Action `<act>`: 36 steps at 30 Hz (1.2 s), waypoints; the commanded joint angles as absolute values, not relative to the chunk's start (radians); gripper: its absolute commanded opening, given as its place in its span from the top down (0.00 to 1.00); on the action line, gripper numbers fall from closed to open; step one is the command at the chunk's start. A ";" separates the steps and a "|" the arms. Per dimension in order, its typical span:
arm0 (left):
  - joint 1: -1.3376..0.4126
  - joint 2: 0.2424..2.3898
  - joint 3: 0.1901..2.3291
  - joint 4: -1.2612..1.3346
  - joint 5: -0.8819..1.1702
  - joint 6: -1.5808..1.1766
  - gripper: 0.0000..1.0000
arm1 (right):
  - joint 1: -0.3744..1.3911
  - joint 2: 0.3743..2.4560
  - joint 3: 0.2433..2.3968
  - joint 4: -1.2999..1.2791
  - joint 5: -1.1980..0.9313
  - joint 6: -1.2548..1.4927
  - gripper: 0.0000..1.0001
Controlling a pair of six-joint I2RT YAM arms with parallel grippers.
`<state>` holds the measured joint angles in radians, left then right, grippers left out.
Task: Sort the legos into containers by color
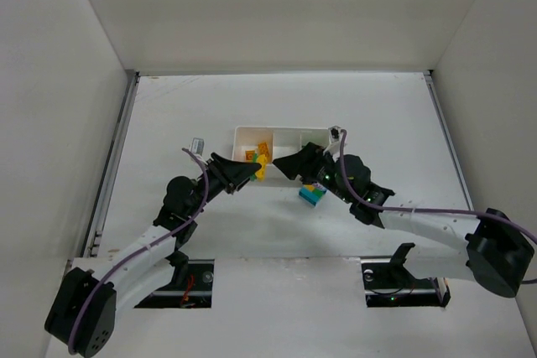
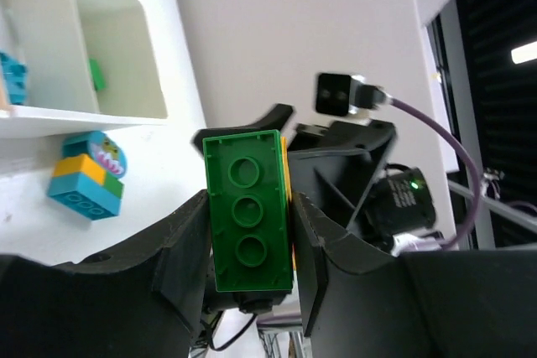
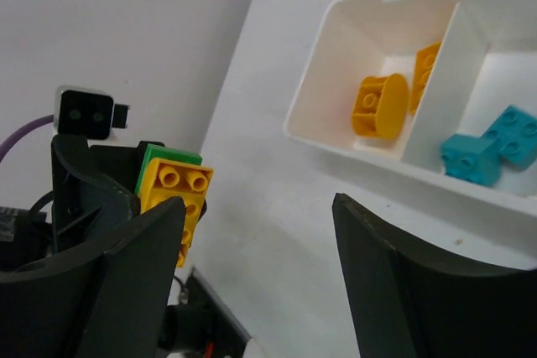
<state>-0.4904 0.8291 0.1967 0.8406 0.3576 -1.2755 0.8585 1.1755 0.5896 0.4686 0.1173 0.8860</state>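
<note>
My left gripper (image 1: 254,171) is shut on a green brick (image 2: 247,211) joined to a yellow brick (image 3: 172,194), held above the table just in front of the white tray (image 1: 294,135). My right gripper (image 1: 291,165) is open and empty, facing the held clump from the right, with its left finger (image 3: 126,274) beside the yellow brick. A clump of cyan, yellow and green bricks (image 1: 313,194) lies on the table in front of the tray. The left compartment holds yellow pieces (image 3: 377,106), the middle one cyan bricks (image 3: 487,144), and another a green brick (image 2: 98,73).
The table is boxed in by white walls at the back and both sides. The tray's front wall (image 2: 50,119) stands close behind both grippers. The loose clump (image 2: 86,178) lies below the right arm.
</note>
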 commanded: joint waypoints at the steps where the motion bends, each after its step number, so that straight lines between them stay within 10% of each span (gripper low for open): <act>1: -0.507 0.799 0.190 0.991 0.420 -1.264 0.80 | 0.860 1.184 0.584 0.687 0.006 0.994 0.20; 11: -0.530 0.762 0.144 1.000 0.391 -1.256 0.80 | 0.878 1.111 0.520 0.805 0.005 1.000 0.19; 36: -0.597 0.807 0.161 1.057 0.367 -1.241 0.79 | 0.938 1.229 0.531 0.928 0.008 1.049 0.55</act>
